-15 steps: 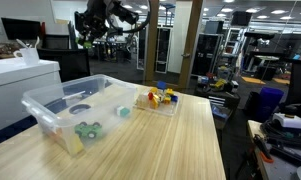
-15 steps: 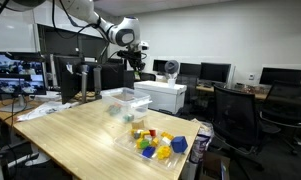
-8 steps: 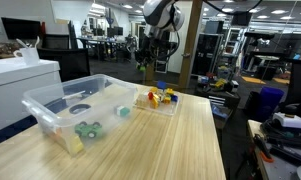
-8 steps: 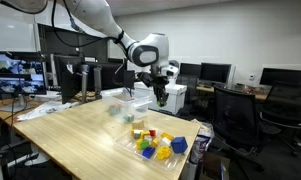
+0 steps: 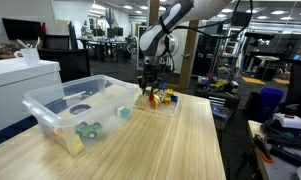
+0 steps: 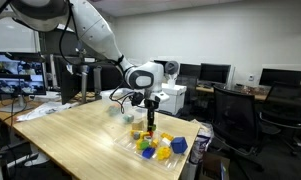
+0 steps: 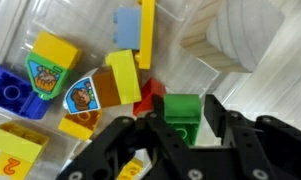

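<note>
In an exterior view the hand [image 5: 147,92] points straight down, low over the near-bin end of a clear tray [image 5: 171,108] of toy blocks on the tabletop [image 5: 180,140]. A large clear bin [image 5: 50,112] stands just beside the tray, at 9 o'clock from the hand. From here the fingers are too small to show how wide they are set.

In an exterior view from across the tabletop, the hand [image 6: 152,128] hangs over the tray's [image 6: 140,152] far end. A yellow block [image 6: 162,153] and a blue block [image 6: 179,145] lie at about 5 o'clock from it, nearer the camera. Green can be made out just below the hand here.

In the wrist view the hand [image 7: 181,113] comes in from the bottom, its two black fingers [image 7: 235,125] set at a narrow spread. The green block [image 7: 180,103] sits right between the fingertips, on the tray floor. Both fingers run close along its sides; whether they press on it I cannot tell. A red block [image 7: 148,97] touches the green block at 10 o'clock. A picture block [image 7: 122,78] lies beyond the red block, and a dark blue block [image 7: 8,88] is well off at 9 o'clock. A pale wooden piece [image 7: 240,40] lies at 1 o'clock.
</note>
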Motion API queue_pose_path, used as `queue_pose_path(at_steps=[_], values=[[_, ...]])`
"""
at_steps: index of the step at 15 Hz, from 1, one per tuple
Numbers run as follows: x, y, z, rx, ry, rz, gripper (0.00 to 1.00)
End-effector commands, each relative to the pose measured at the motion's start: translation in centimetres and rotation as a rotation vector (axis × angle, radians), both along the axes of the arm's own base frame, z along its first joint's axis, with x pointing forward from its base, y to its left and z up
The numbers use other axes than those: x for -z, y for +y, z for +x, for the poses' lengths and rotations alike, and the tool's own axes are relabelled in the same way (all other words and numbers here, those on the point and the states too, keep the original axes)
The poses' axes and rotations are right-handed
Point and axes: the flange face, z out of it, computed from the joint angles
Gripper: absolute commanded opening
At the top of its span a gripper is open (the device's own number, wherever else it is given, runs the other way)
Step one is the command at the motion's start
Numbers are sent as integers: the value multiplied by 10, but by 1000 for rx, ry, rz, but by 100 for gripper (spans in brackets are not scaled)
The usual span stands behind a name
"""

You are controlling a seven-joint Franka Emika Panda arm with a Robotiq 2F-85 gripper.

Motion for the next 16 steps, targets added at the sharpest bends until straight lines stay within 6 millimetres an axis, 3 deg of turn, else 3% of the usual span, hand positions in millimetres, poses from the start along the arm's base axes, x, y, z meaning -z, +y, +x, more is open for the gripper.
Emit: queue_pose_path(at_steps=[1,3,5,7,9,12,14,15,16], values=[[-3,16,0,47,34,-12,79],[-6,30,0,80,35,8,96],[-7,35,1,132,26,15,100],[-10,21,0,292,20,63,100],[-37,7,4,372,-52,82,100],[-87,9,22,337,-185,40,100],[-135,33,40,254,-276,5,100],[-184,80,54,129,-335,-21,100],[-178,83,56,83,-340,-37,100]])
